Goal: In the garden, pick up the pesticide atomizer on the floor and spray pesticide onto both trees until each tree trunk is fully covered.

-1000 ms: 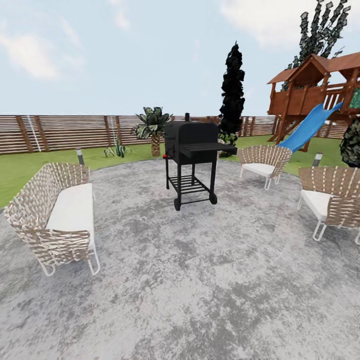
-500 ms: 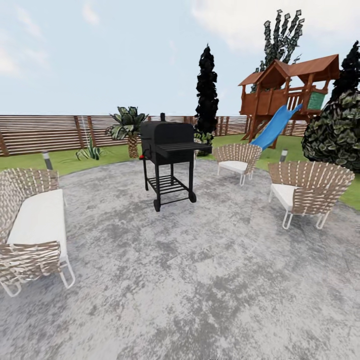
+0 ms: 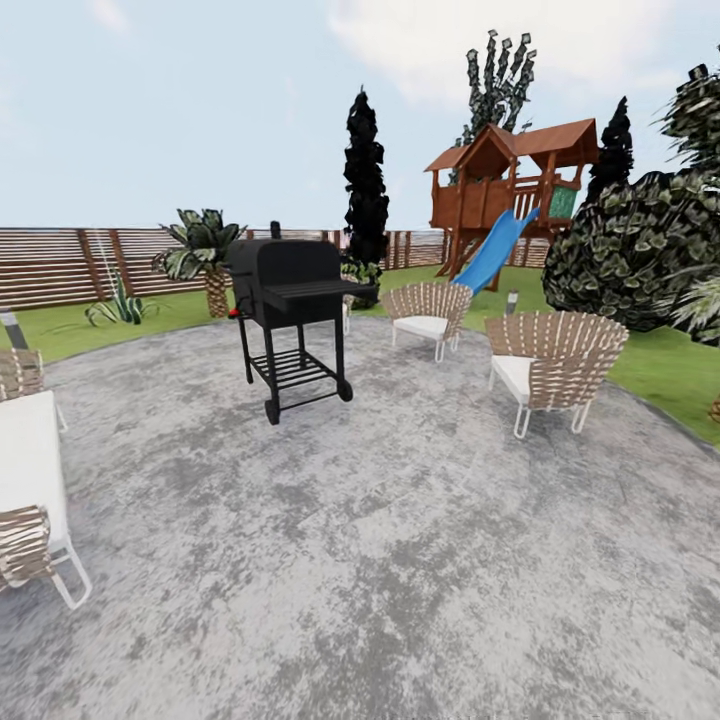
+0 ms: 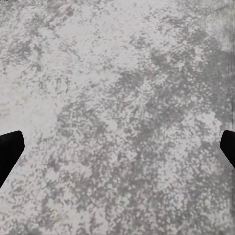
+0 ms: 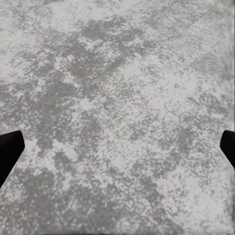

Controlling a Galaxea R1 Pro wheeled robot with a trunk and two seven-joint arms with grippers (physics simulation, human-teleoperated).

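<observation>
The pesticide atomizer is out of view. The garden's green lawn [image 3: 660, 365] and brown slat fence [image 3: 60, 265] ring a grey stone patio [image 3: 400, 540]. Dark green jagged foliage [image 3: 497, 85] rises behind a wooden play tower, its trunk hidden. More such foliage [image 3: 630, 245] bulks at the right, and no trunk shows under it. My left gripper [image 4: 117, 152] is open, its black fingertips [image 4: 10, 149] wide apart over bare patio stone. My right gripper [image 5: 117, 152] is open in the same way above the stone, with nothing between its fingers [image 5: 10, 147].
A black wheeled grill [image 3: 290, 320] stands ahead on the patio. Two wicker chairs [image 3: 430, 315] [image 3: 553, 368] sit right of it, and a wicker sofa [image 3: 28, 480] is at the left edge. A thin near-black tree [image 3: 366, 180], a small palm [image 3: 205, 260] and a blue slide [image 3: 495, 250] lie beyond.
The camera has turned to the right, so the grill, chairs and sofa have slid leftward in the picture. The bulky dark green foliage has come into view on the right.
</observation>
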